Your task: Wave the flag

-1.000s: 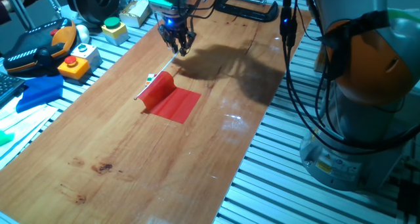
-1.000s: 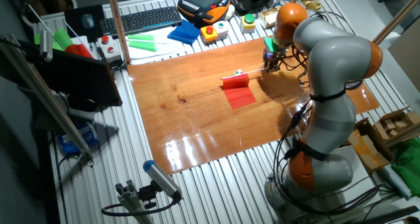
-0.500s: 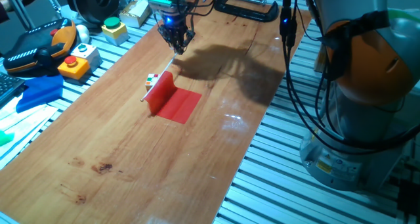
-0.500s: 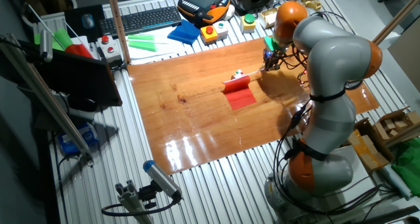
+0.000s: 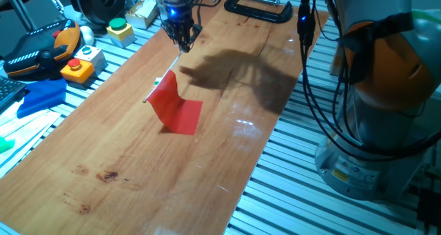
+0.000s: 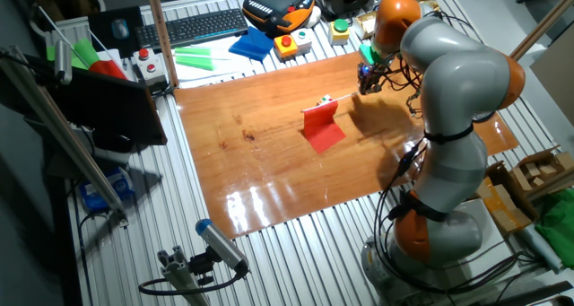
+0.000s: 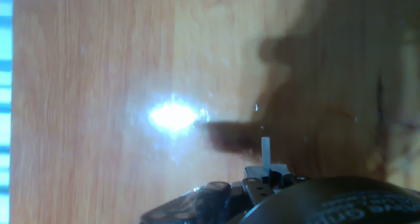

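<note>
At the far left of one fixed view we see a blue cloth [image 5: 38, 96] lying off the wooden surface [image 5: 124, 159], beside a yellow box with a red button [image 5: 77, 69]. Further right, the flag [image 5: 173, 107] has its red sheet partly raised, the upper part standing up while the lower edge rests on the surface. Its thin white stick slants up to the end effector [image 5: 180, 45], whose fingers are closed on the stick's end. In the hand view we see a short white stub of the stick [image 7: 266, 155] poking out between the closed fingers. In the other fixed view, the flag [image 6: 321, 126] sits near the middle of the surface, the end effector [image 6: 363, 84] just to its right.
</note>
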